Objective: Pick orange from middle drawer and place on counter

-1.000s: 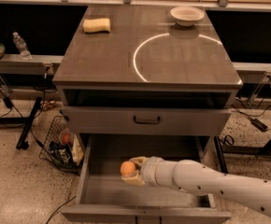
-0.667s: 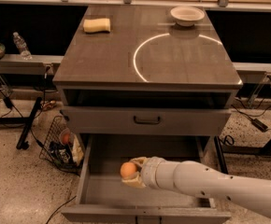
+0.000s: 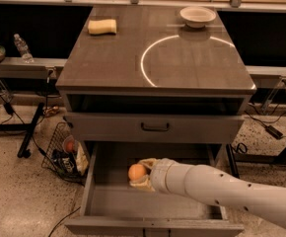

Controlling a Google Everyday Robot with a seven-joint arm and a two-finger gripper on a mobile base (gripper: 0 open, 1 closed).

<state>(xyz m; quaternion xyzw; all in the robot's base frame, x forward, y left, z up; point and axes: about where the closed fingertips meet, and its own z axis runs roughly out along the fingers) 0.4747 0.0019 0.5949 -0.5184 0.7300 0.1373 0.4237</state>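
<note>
The orange (image 3: 136,172) is a small round fruit inside the open middle drawer (image 3: 101,201), left of centre over its grey floor. My gripper (image 3: 140,174) reaches into the drawer from the right on a white arm, and its pale fingers are closed around the orange from the right side. The counter (image 3: 108,58) is the grey-brown wood-grain top of the cabinet above, marked with a white circular arc (image 3: 148,58).
A yellow sponge block (image 3: 102,26) lies at the counter's back left and a white bowl (image 3: 197,16) at the back right. A shut drawer front with a black loop handle (image 3: 155,127) sits above the open drawer. A wire basket (image 3: 64,154) stands on the floor to the left.
The gripper with the orange has risen, staying over the same spot in the drawer.
</note>
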